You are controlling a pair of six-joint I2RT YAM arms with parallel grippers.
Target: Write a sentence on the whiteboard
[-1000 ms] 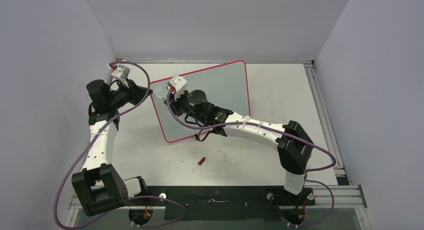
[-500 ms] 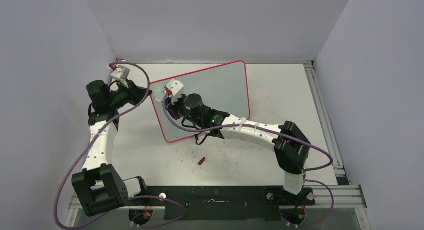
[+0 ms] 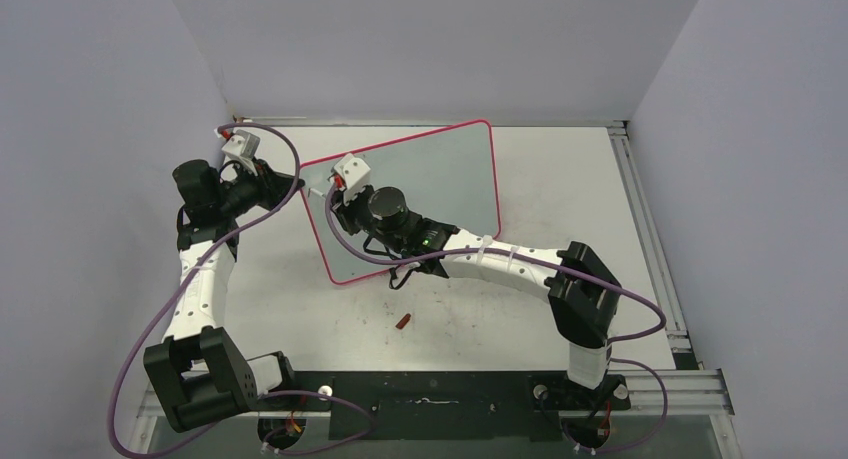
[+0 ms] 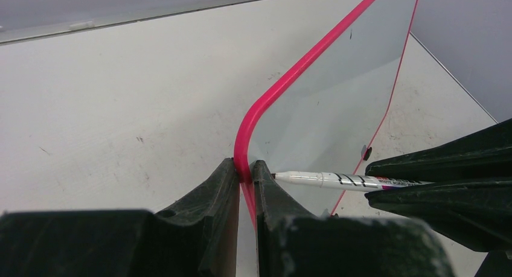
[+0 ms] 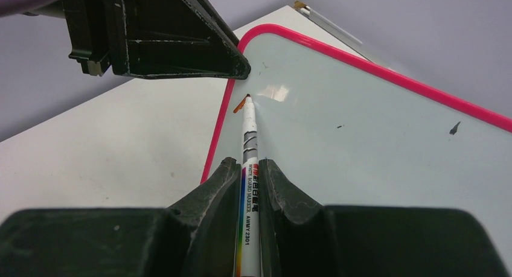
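The whiteboard (image 3: 440, 174) stands tilted on the table, pale grey with a pink rim. My left gripper (image 3: 296, 183) is shut on the rim at its upper left corner, with one finger on each side of the rim (image 4: 244, 166). My right gripper (image 3: 330, 191) is shut on a white marker (image 5: 249, 138) and points it at that same corner. The marker also shows in the left wrist view (image 4: 326, 180). Of the sentence, only one short red-brown stroke (image 5: 240, 104) shows, right at the marker's tip. No letters can be read.
A small red marker cap (image 3: 404, 321) lies on the table in front of the board. A black foot (image 4: 366, 152) sits under the board's lower edge. Grey walls close in the left, back and right. A metal rail (image 3: 640, 219) runs along the table's right edge.
My right gripper has moved the marker only slightly, near the corner that my left gripper holds. The left arm and the board have not moved.
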